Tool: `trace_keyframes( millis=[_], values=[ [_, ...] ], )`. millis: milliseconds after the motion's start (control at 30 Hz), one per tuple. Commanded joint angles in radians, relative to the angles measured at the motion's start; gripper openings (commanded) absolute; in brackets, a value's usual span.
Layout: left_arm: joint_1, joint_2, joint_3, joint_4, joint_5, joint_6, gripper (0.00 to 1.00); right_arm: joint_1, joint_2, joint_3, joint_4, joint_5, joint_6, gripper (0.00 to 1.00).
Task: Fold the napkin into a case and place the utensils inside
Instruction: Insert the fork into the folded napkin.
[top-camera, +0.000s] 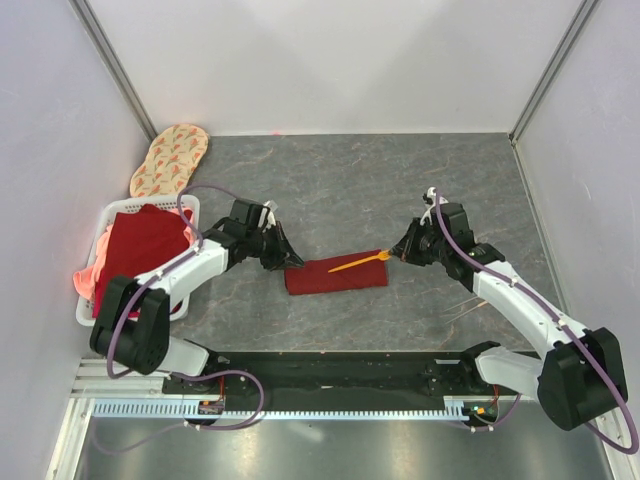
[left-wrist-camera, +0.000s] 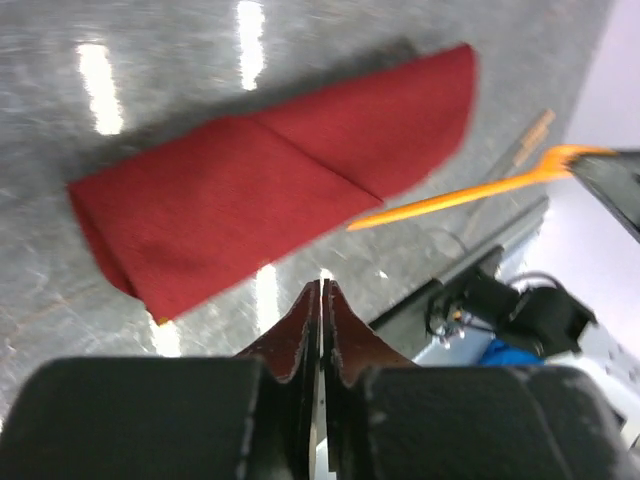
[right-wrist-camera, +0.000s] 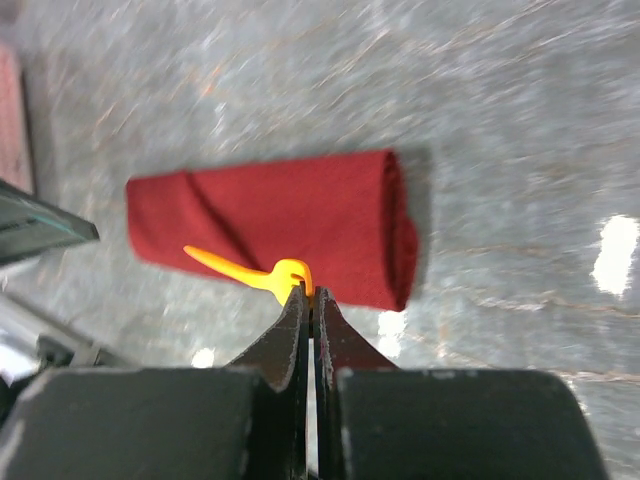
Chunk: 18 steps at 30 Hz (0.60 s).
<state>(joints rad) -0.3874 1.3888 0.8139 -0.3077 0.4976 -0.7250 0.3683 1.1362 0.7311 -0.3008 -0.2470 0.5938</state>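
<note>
You are looking at a grey, stone-patterned table (top-camera: 400, 170) that is sitting between pale plain walls, with metal posts running up the far corners. The tabletop is throwing back bright glare in both wrist views.

Far to the left of the case and beyond it, an oval beige mat (top-camera: 170, 160) with a red-orange pattern is lying against the left wall. Left of the case, a white basket (top-camera: 88, 300) is holding a stack of red and salmon-pink cloth (top-camera: 145, 245).

Just left of the case, your left gripper (top-camera: 293, 261) is hovering with its fingers pressed together on nothing, its tips almost at the case's left end.

The case (top-camera: 336, 276) is lying flat near the middle of the table. It is showing as a dark red layered rectangle, its long side running left to right. One end is rounded by a fold, and a diagonal flap edge is crossing its top.

The gold fork (top-camera: 362, 263) is slanting in the air above the case, up to the right. Its low tip is not touching the case.

Just right of the case, your right gripper (top-camera: 393, 253) is pinching the fork's raised end, fingers closed tight on it.

Further right of the case, beside the right forearm, thin pale pieces (top-camera: 465, 306) are lying on the table, too faint to identify.
</note>
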Motion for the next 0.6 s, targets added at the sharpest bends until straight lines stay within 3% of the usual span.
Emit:
trace_keyframes(
  millis=[0, 567],
  values=[
    [0.005, 0.050, -0.015, 0.076, -0.108, -0.074, 0.05, -0.002, 0.009, 0.008, 0.065, 0.129, 0.040, 0.00],
    [0.007, 0.030, -0.130, 0.111, -0.192, -0.057, 0.02, -0.002, 0.134, -0.013, 0.198, 0.049, 0.080, 0.00]
  ],
)
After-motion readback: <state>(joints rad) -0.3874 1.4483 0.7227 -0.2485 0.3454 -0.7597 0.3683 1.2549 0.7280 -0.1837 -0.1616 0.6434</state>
